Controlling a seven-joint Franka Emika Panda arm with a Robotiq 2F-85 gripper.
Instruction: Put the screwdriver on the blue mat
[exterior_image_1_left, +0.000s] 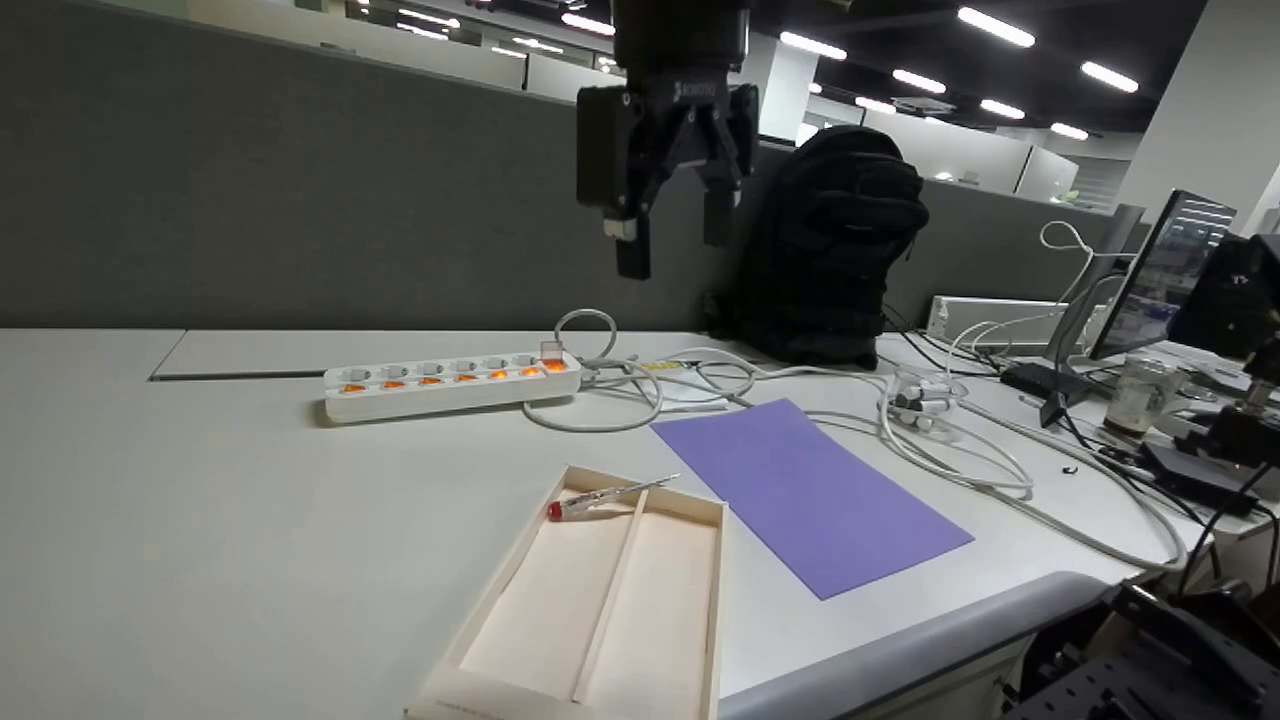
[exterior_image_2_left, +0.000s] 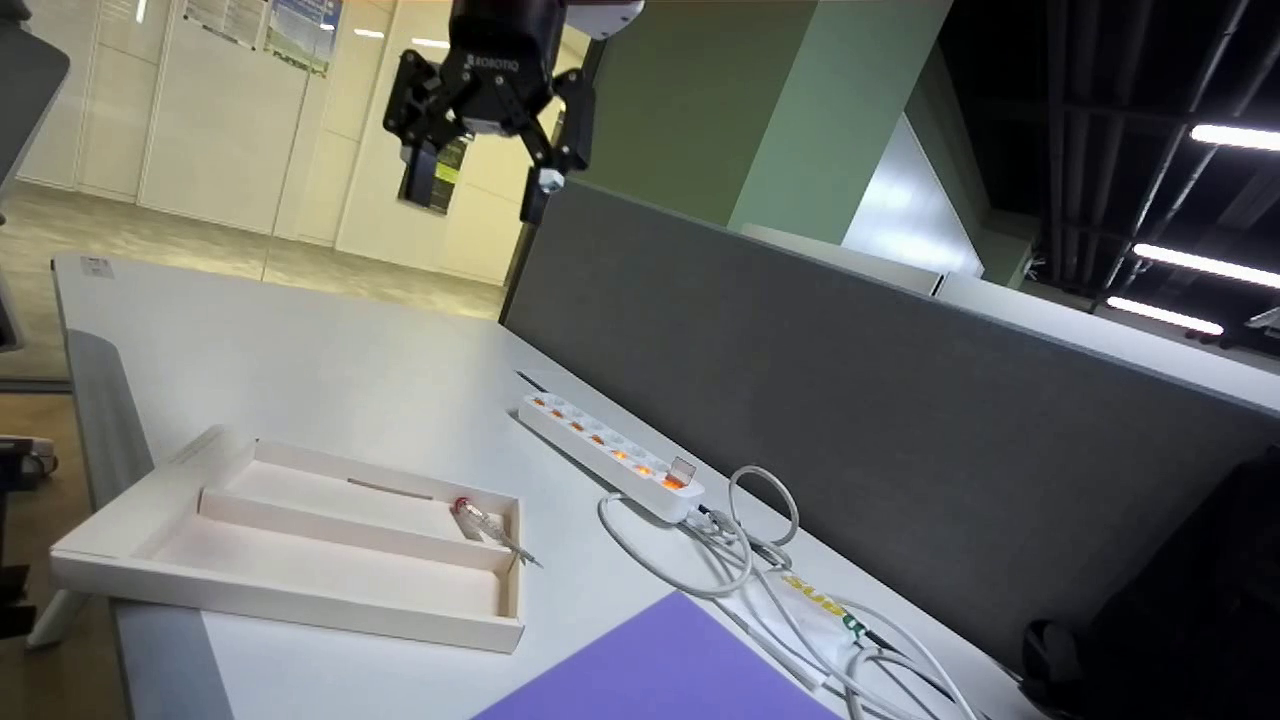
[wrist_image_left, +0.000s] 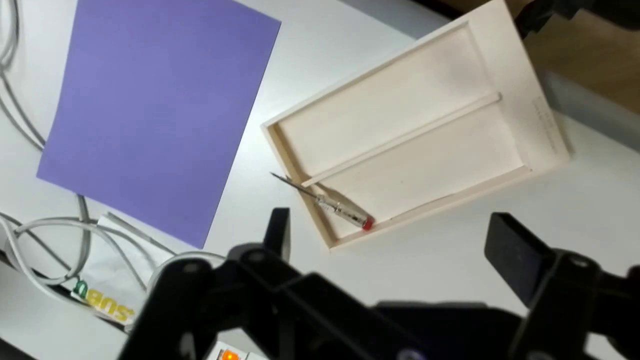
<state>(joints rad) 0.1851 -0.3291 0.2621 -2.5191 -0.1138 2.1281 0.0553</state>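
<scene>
The screwdriver (exterior_image_1_left: 585, 502) has a clear handle with a red end and a thin metal shaft. It lies in the beige tray (exterior_image_1_left: 555, 600), its red end in one compartment and its shaft across the divider, with the tip past the end wall. It also shows in an exterior view (exterior_image_2_left: 488, 524) and the wrist view (wrist_image_left: 345, 211). The violet-blue mat (exterior_image_1_left: 815, 495) lies flat beside the tray, with nothing on it; the wrist view also shows the mat (wrist_image_left: 160, 115). My gripper (exterior_image_1_left: 676, 248) is open and empty, high above the table; its fingers also show in the wrist view (wrist_image_left: 392, 235).
A white power strip (exterior_image_1_left: 450, 393) with lit orange switches lies behind the tray. Loose white cables (exterior_image_1_left: 620, 390) run behind and beside the mat. A black backpack (exterior_image_1_left: 835, 240) leans on the grey partition (exterior_image_1_left: 300, 200). A monitor (exterior_image_1_left: 1160, 275) stands at the table's far end.
</scene>
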